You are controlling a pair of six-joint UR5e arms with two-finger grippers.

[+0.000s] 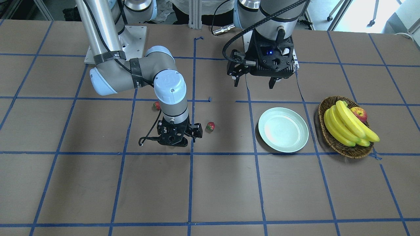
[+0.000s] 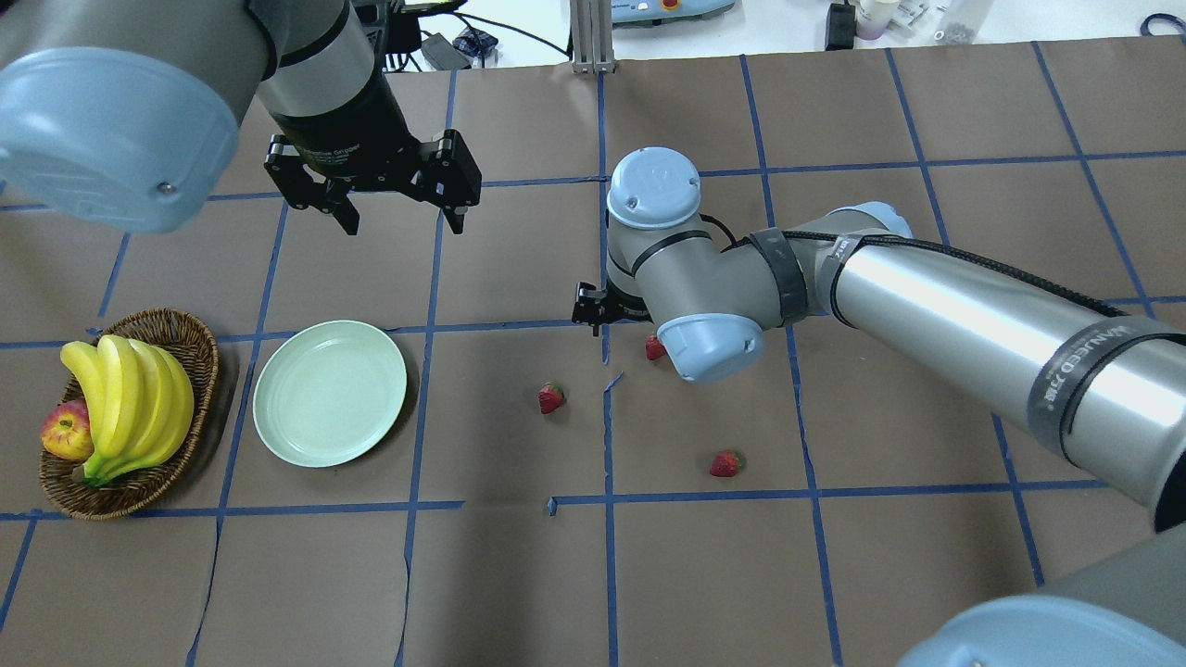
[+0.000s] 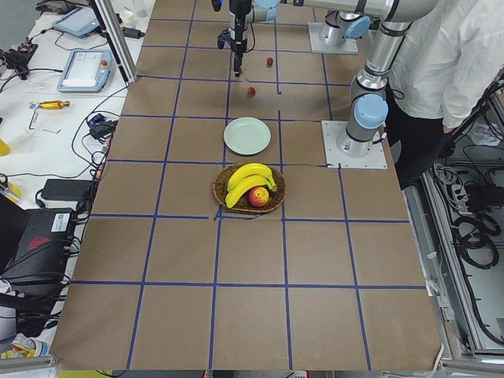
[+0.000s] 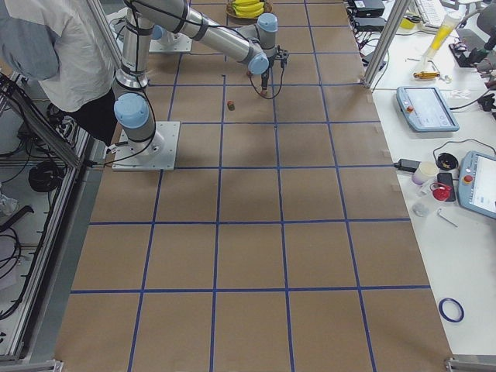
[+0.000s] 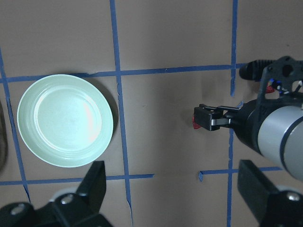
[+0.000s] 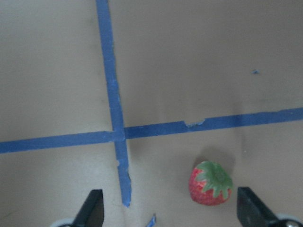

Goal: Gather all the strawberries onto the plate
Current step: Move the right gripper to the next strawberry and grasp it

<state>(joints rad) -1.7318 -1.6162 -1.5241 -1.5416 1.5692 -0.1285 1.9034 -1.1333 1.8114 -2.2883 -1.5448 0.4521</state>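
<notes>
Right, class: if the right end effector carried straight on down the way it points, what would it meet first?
Probably the strawberry lying off-centre between its open fingers; otherwise the table.

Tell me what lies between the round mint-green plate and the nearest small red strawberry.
Only brown table paper crossed by one blue tape line, from mint-green plate to red strawberry; seen in overhead view.

Brown woven wicker basket [image 2: 199, 371] at far left of the brown paper-covered table [image 2: 834, 574], yellow bananas [image 2: 130, 398] and red-yellow apple [image 2: 65, 431] in it. Round mint-green plate [image 2: 329, 392] just right of basket. Three small red strawberries [image 2: 551, 398] right of plate, on the table, well apart.
</notes>
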